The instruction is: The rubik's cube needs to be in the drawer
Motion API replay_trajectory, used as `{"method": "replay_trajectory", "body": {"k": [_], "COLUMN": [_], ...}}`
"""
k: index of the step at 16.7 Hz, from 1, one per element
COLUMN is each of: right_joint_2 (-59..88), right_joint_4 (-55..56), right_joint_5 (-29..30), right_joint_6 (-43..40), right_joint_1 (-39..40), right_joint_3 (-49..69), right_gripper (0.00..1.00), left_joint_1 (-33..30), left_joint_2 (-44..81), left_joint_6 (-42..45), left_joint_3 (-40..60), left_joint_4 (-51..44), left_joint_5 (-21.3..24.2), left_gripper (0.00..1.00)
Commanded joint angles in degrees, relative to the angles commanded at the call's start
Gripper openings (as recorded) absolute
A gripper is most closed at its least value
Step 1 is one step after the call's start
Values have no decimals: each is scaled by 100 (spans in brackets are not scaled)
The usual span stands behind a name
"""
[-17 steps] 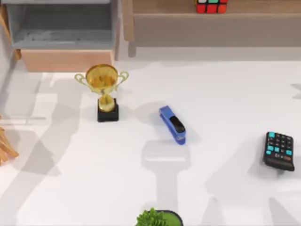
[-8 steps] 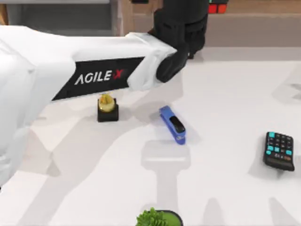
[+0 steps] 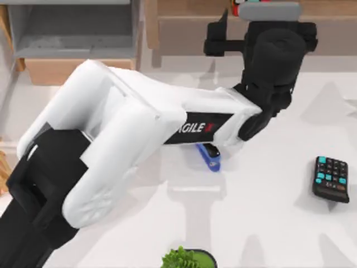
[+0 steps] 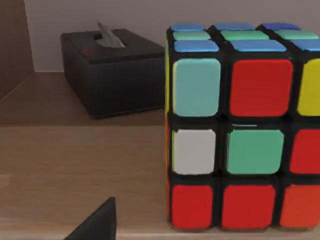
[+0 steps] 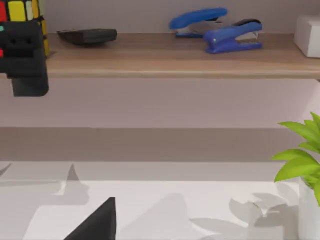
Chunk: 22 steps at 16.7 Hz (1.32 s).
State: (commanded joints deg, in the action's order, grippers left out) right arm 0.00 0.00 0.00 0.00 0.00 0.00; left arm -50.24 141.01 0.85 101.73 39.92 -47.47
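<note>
Red, green, white squares: rubik's cube (image 4: 242,127) on wooden shelf (image 4: 80,165), upper right of top frame, near black tissue box (image 4: 112,70). My left tool (image 3: 262,11) beside it; finger spread: cannot tell. Centre on cube, square to faces, grip mid-height. Drawer (image 3: 72,33) upper left, open. Right arm parked.

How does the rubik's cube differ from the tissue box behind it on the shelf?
The rubik's cube is a many-coloured grid of squares; the tissue box is plain black. The cube is a closed block, while the box has a tissue poking from its top. Both rest on the wooden shelf.
</note>
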Motion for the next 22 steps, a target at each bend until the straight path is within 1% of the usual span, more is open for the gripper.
{"method": "replay_trajectory", "body": {"k": [6, 16, 21, 22], "right_joint_2": [0, 0, 0, 0], "right_joint_4": [0, 0, 0, 0], "right_joint_5": [0, 0, 0, 0], "right_joint_6": [0, 0, 0, 0], "right_joint_1": [0, 0, 0, 0], "right_joint_3": [0, 0, 0, 0], "right_gripper": [100, 100, 100, 100], "left_joint_1": [41, 422, 446, 446], "left_joint_2": [37, 981, 1036, 1036], "left_joint_6": [-1, -24, -26, -26], "left_joint_3": [62, 1902, 2001, 2001], "left_joint_4": [-45, -940, -988, -988], "left_joint_5": [33, 431, 455, 455], "left_gripper": [100, 100, 100, 92]}}
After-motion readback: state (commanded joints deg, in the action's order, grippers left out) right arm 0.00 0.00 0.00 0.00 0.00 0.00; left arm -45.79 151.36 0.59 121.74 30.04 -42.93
